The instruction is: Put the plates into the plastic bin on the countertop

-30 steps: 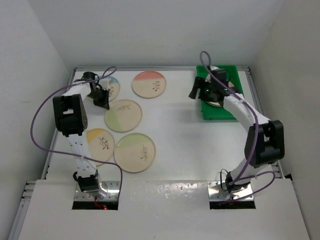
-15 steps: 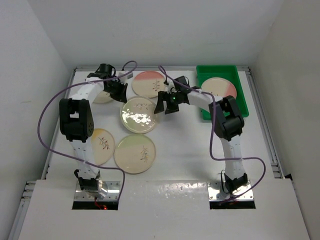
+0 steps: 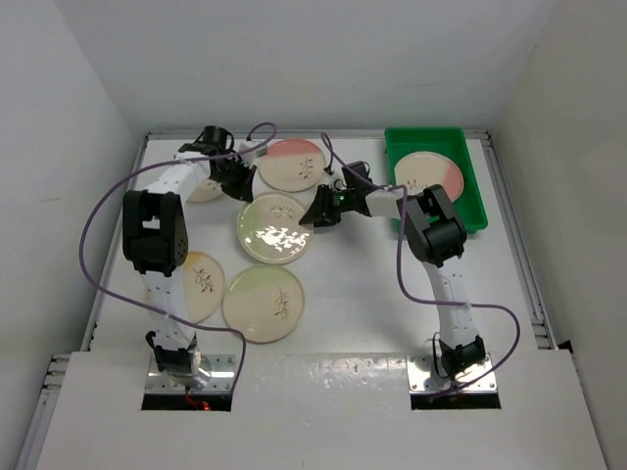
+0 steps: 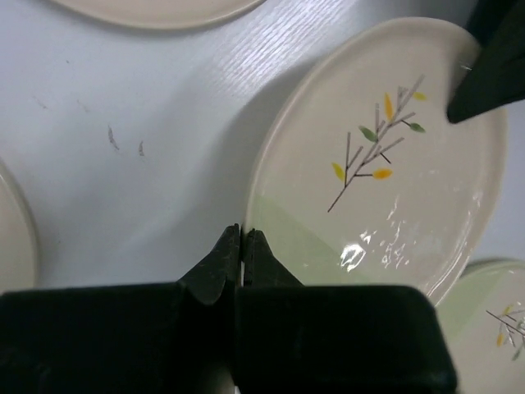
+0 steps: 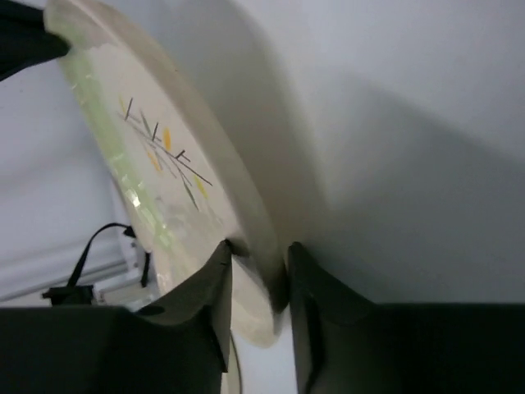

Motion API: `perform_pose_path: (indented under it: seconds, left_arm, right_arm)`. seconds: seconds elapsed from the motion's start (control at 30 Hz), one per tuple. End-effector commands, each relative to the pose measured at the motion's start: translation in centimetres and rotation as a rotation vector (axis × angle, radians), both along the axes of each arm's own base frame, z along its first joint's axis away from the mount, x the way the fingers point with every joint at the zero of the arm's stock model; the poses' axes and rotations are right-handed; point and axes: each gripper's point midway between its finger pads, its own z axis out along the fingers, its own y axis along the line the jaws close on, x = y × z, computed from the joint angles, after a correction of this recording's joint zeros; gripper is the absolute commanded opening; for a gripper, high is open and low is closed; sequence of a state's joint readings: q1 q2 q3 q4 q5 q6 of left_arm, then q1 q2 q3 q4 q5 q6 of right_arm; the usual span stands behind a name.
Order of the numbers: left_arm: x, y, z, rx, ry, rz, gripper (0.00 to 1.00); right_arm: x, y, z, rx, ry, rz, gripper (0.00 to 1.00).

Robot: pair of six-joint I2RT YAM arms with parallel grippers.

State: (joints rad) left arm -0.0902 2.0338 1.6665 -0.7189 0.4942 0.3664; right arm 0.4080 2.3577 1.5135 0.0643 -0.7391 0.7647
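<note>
The flat white rectangular tabletop (image 3: 372, 294), edged with pale raised strips, carries everything. Two white-and-black arms rise from its near edge. The left arm (image 3: 147, 230) reaches toward the far left corner, and the right arm (image 3: 436, 235) bends across toward the middle. The shallow bright green rectangular plastic bin (image 3: 472, 196) with a raised rim sits in the far right corner. One round cream ceramic plate with a pink segment (image 3: 428, 174) lies flat inside it; whether others lie beneath it cannot be told.

Five more round cream ceramic plates with dark sprig drawings are outside the bin, all on the left half of the tabletop. The pale-green-segment plate (image 3: 275, 227) (image 4: 385, 156) (image 5: 156, 156) sits in the middle; a broad shadow falls beside it, and its gripped far left edge looks lifted off the tabletop. Another pink-segment plate (image 3: 291, 164) lies by the far edge, just beyond it. A second green-segment plate (image 3: 263, 304) lies toward the near edge, with a yellow-segment plate (image 3: 201, 284) just beside it, nearer the left edge. The last plate (image 3: 203, 192), toward the far left corner, is mostly hidden by the left arm, so its colour cannot be told.

The right end effector (image 3: 310, 215) (image 5: 256, 263) pinches the right rim of the middle plate, one finger on each face. The left end effector (image 3: 242, 192) (image 4: 242, 246) has its fingers pressed together on that plate's far left rim.
</note>
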Motion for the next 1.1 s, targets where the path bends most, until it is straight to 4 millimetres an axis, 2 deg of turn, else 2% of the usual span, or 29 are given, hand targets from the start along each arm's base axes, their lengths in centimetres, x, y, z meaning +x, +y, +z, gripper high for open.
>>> perform_pose_path:
  seconds: [0.0,0.03,0.07,0.13,0.17,0.2,0.23,0.27,0.3,0.33,0.37,0.4,0.43,0.47,0.5,0.57,0.6,0.63,0.67,0.7,0.73,0.77,0.8,0.83,0.9,0.93,1.07]
  left_arm:
    - [1.1,-1.2,0.7,-0.034,-0.038,-0.035,0.00]
    - [1.1,-1.2,0.2,-0.033,-0.027,-0.035,0.00]
    - [1.1,-1.1,0.2,-0.027,-0.023,-0.023,0.00]
    - [1.4,-0.9,0.0,-0.018,-0.024,-0.018,0.00]
    - [1.7,-1.0,0.3,-0.019,-0.035,-0.018,0.00]
    - [2.3,-0.8,0.8,-0.012,-0.055,-0.004,0.00]
    - [2.6,-0.6,1.5,-0.002,-0.075,0.002,0.00]
    - [2.9,-0.7,1.9,-0.003,-0.086,0.003,0.07]
    - [3.4,-0.6,3.1,-0.003,-0.111,0.015,0.15]
    - [3.7,-0.2,4.1,-0.005,-0.134,0.025,0.24]
    - [4.0,0.5,4.9,-0.011,-0.149,0.047,0.38]
    - [4.2,0.5,5.2,-0.012,-0.158,0.047,0.42]
    - [4.5,1.1,6.7,-0.021,-0.189,0.057,0.44]
    - [4.6,1.7,7.1,-0.025,-0.194,0.077,0.47]
    - [4.7,1.7,8.3,-0.027,-0.222,0.077,0.50]
    - [4.7,2.3,9.0,-0.027,-0.236,0.089,0.51]
    - [4.5,2.5,9.1,-0.020,-0.236,0.095,0.51]
    - [4.4,3.1,8.9,-0.005,-0.232,0.101,0.51]
    - [4.1,3.2,8.9,0.001,-0.235,0.092,0.51]
    - [3.9,3.2,8.5,0.002,-0.224,0.092,0.51]
    - [3.6,3.2,8.4,0.002,-0.218,0.092,0.51]
    - [3.6,3.2,8.4,0.002,-0.218,0.092,0.51]
    - [3.4,3.2,8.0,0.003,-0.207,0.092,0.51]
    - [3.2,3.2,7.9,0.004,-0.198,0.092,0.51]
    - [2.9,2.8,7.4,0.004,-0.187,0.083,0.51]
    - [2.9,2.6,7.5,-0.004,-0.187,0.078,0.51]
    - [2.6,2.2,7.2,-0.004,-0.178,0.069,0.51]
  right_arm:
    - [-1.3,1.4,0.9,0.099,0.017,0.039,0.24]
    - [-1.4,1.3,1.2,0.101,0.014,0.036,0.16]
    - [-1.3,1.0,2.0,0.107,0.001,0.030,0.03]
    - [-0.8,0.0,2.2,0.102,-0.007,-0.006,0.00]
    - [-0.6,-0.2,3.9,0.113,-0.044,-0.012,0.00]
    - [0.1,-1.1,4.4,0.109,-0.061,-0.040,0.00]
    - [0.6,-1.3,6.7,0.123,-0.103,-0.052,0.00]
    - [0.8,-1.6,7.4,0.124,-0.112,-0.064,0.00]
    - [2.0,-2.9,8.0,0.117,-0.129,-0.113,0.00]
    - [2.4,-3.4,10.0,0.129,-0.160,-0.129,0.00]
    - [2.9,-3.9,11.8,0.142,-0.191,-0.153,0.00]
    - [3.4,-4.9,13.8,0.158,-0.229,-0.178,0.00]
    - [4.0,-6.1,14.9,0.168,-0.243,-0.214,0.00]
    - [4.6,-7.6,16.8,0.182,-0.286,-0.249,0.00]
    - [4.7,-8.6,18.3,0.184,-0.312,-0.282,0.00]
    - [5.6,-13.0,19.8,0.173,-0.336,-0.412,0.00]
    - [6.3,-14.6,19.8,0.161,-0.335,-0.482,0.00]
    - [7.7,-18.6,20.0,0.155,-0.337,-0.607,0.00]
    - [6.9,-20.1,19.5,0.164,-0.309,-0.665,0.00]
    - [7.9,-24.7,19.2,0.156,-0.291,-0.804,0.00]
    - [8.1,-26.2,19.2,0.159,-0.300,-0.865,0.00]
    - [7.3,-27.4,18.5,0.182,-0.281,-0.913,0.00]
    - [7.5,-28.5,18.9,0.212,-0.282,-0.962,0.00]
    - [7.0,-31.5,17.6,0.208,-0.262,-1.045,0.00]
    - [7.2,-33.9,18.6,0.255,-0.289,-1.121,0.00]
    - [7.3,-35.3,18.3,0.246,-0.293,-1.158,0.00]
    - [7.9,-38.1,17.1,0.188,-0.288,-1.231,0.00]
